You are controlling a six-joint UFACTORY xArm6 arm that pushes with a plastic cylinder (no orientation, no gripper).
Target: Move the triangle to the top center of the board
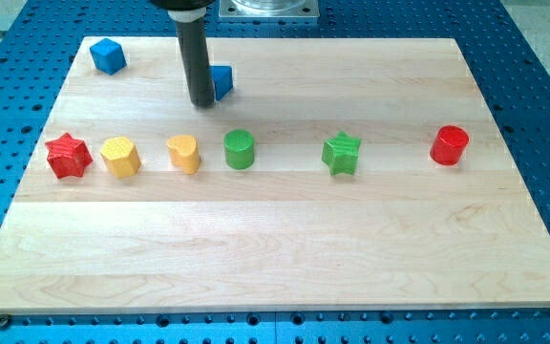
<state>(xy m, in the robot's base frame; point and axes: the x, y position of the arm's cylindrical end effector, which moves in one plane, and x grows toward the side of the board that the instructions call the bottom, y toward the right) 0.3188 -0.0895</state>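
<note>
A blue triangle block (222, 82) lies near the view's top, a little left of the board's centre line, partly hidden by my rod. My tip (202, 103) rests on the board right against the triangle's left side. A blue cube (108, 56) sits at the board's top left corner.
A row of blocks crosses the board's middle: a red star (68, 156), a yellow hexagon (121, 157), a yellow heart (185, 153), a green cylinder (240, 149), a green star (341, 154) and a red cylinder (450, 145). The wooden board (275, 248) lies on a blue perforated table.
</note>
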